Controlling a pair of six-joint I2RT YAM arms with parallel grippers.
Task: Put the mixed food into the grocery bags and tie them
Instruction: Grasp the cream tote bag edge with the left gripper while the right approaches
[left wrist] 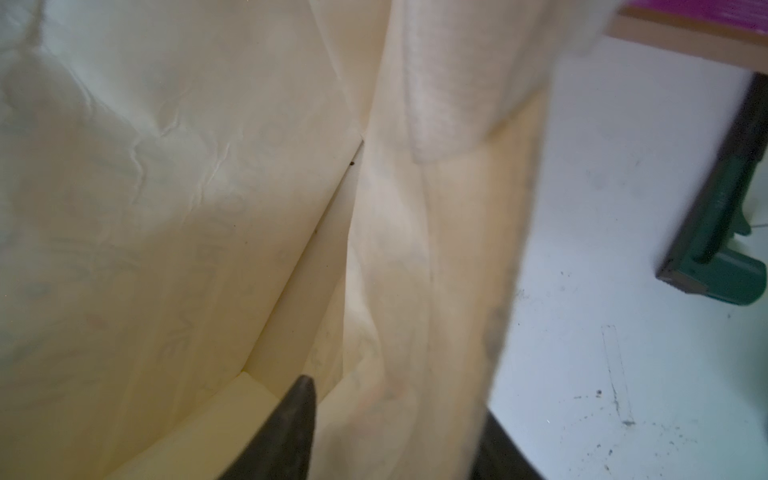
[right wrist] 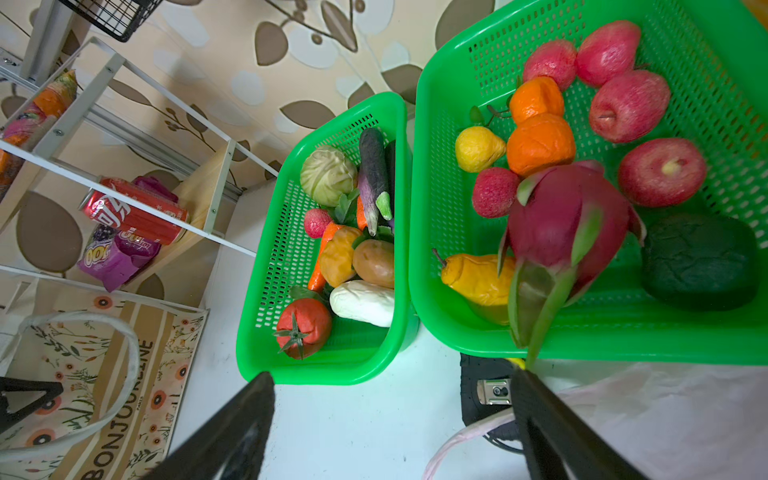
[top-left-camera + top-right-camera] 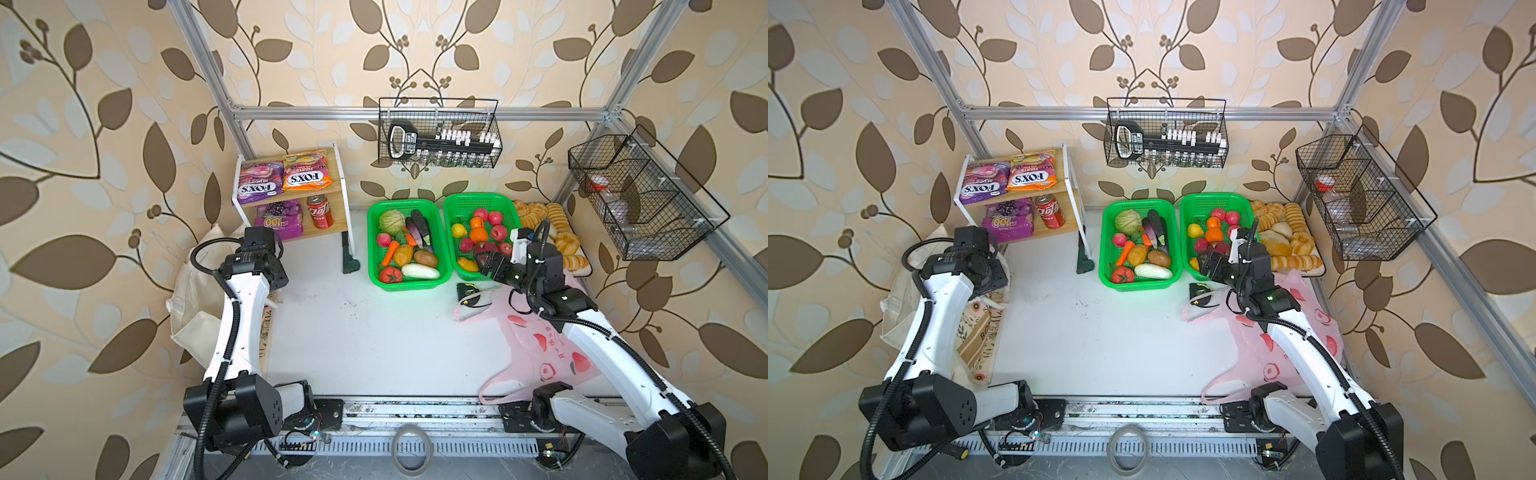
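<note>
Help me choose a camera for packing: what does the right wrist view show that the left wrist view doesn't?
Only the right wrist view: the green plastic mesh baskets, the red tomato and green cabbage in one, the red soda can, the translucent pink plastic bag, and the open right gripper. Only the left wrist view: the plain inside of the cream canvas tote and a dark green plastic object. Both: that tote, the white tabletop, the wooden shelf.

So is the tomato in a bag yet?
Not yet. The tomato lies in the near corner of a green basket.
</note>
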